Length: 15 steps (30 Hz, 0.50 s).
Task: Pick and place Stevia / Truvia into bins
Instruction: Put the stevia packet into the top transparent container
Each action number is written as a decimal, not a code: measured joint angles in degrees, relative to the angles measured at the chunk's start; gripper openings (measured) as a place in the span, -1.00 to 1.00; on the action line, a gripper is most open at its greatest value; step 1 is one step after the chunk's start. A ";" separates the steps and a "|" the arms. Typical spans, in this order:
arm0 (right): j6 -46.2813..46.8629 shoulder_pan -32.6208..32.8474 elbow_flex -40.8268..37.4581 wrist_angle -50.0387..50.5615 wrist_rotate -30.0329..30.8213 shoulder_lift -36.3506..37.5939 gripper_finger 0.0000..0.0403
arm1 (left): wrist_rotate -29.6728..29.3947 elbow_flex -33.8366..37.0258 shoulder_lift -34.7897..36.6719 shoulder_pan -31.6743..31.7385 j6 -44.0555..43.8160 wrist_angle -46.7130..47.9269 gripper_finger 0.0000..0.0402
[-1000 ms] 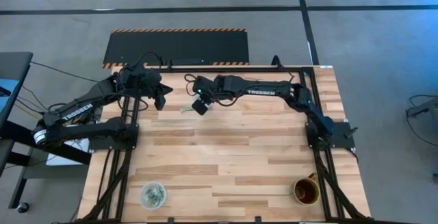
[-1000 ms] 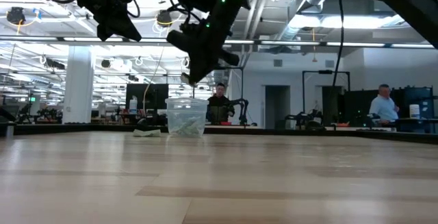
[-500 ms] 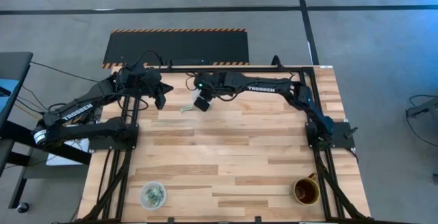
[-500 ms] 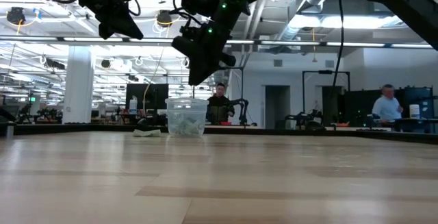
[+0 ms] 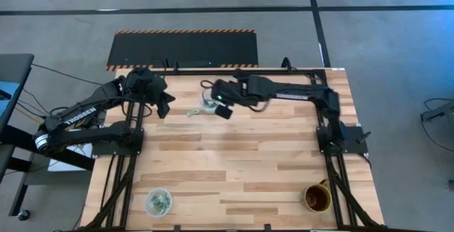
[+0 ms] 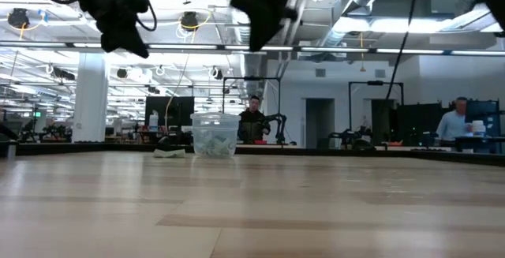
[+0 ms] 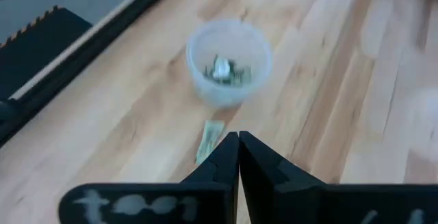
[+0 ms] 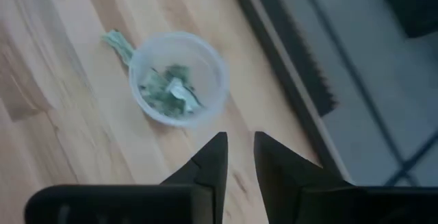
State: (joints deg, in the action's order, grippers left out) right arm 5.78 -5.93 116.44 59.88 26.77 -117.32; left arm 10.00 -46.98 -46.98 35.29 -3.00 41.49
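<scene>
Right gripper (image 5: 225, 111), fingers slightly apart and empty, hovers just beside far small clear plastic cup (image 5: 207, 101) holding green-white packets. One pale green paper packet (image 5: 193, 111) lies on table left of cup. Left gripper (image 5: 162, 109) pinched together, nearby, likely lined up for it.

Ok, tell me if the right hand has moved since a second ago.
Yes. The right hand has shifted rightward, uncovering the cup it hung over; in the low view it has risen.
</scene>
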 joint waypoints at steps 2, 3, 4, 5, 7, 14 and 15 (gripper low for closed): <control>1.23 1.77 -2.11 1.31 3.72 3.14 -0.70 | 0.02 0.00 0.00 -0.02 2.03 2.32 -1.00; 2.11 2.65 -4.48 0.81 4.94 5.25 -0.71 | 0.03 0.00 -0.01 0.00 2.76 3.34 -1.00; 3.29 3.40 -7.63 0.39 5.60 7.76 -0.71 | 0.04 0.11 -0.11 -0.02 3.48 3.87 -1.00; 4.53 4.09 -11.32 -0.98 6.25 10.41 -0.72 | 0.22 0.37 -0.31 -0.03 4.06 3.93 -1.00; 7.78 5.56 -20.25 -5.14 6.64 16.69 -0.74 | 1.73 1.42 -0.91 -0.09 5.83 4.04 -1.00; 17.18 13.11 -48.30 -23.17 6.77 37.70 -0.77 | 4.58 8.75 -4.49 -0.15 15.58 -2.89 -0.89; 17.20 14.24 -51.11 -25.77 6.77 39.82 -0.77 | 4.25 9.47 -5.31 -0.17 15.79 -4.57 -0.84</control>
State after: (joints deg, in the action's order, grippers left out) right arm 22.98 8.31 65.34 34.11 33.54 -77.50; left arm 14.25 -37.51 -52.29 35.11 12.79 36.92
